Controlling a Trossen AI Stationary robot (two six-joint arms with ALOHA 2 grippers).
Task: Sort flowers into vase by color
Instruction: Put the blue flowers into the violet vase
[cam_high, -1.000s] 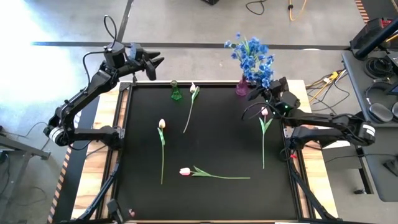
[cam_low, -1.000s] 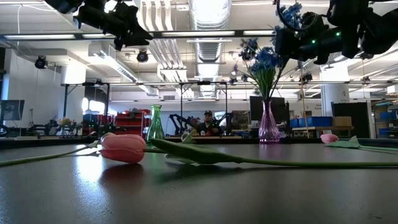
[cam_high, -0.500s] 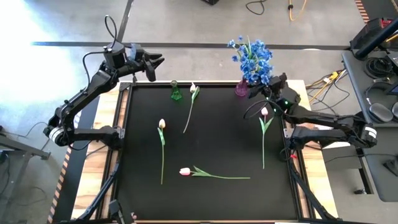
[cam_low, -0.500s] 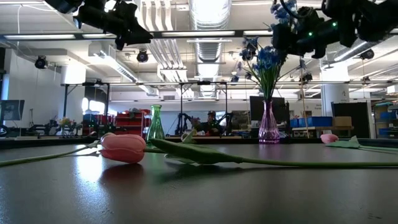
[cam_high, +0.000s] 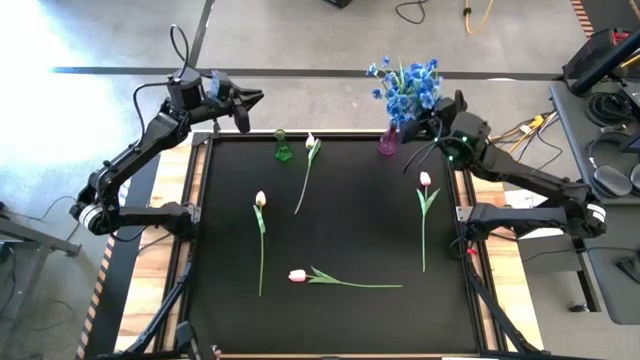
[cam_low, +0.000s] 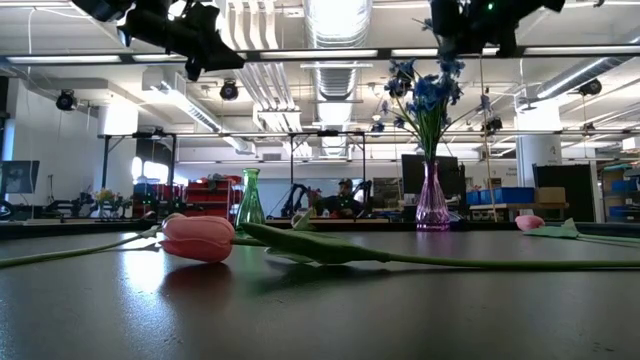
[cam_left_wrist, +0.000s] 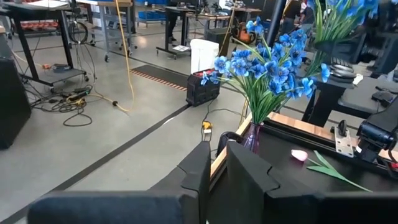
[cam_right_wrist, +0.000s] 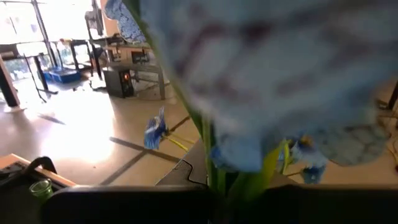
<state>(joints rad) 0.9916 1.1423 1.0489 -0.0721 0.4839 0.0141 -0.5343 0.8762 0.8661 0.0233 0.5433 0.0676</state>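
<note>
My right gripper (cam_high: 441, 122) is raised at the far right, shut on a bunch of blue flowers (cam_left_wrist: 339, 15). It hovers beside the purple vase (cam_high: 388, 141), which has another blue bunch (cam_low: 425, 95) standing in it by its stems. A small green vase (cam_high: 283, 148) stands at the far middle. A white tulip (cam_high: 310, 141), a pale one (cam_high: 260, 199) and two pink ones (cam_high: 297, 275) (cam_high: 424, 179) lie flat on the black mat. My left gripper (cam_high: 247, 108) hangs high over the far left corner, shut but for a thin slit and holding nothing. My right gripper holds the blue bunch by its green stems (cam_right_wrist: 214, 174), which run down out of sight behind the gripper's dark body. The blossoms (cam_right_wrist: 273, 68) stand above the hold. The bunch is lifted clear of the table, higher than the vase's own bunch.
The mat's wooden frame (cam_high: 200, 215) runs round the work area. Cables hang at both arms. Benches, racks and a person (cam_low: 345, 195) show in the room beyond the far edge. Bare mat lies between the tulips.
My right gripper has risen and gone toward the table's far edge, carrying the blue bunch up beside the purple vase's blossoms.
</note>
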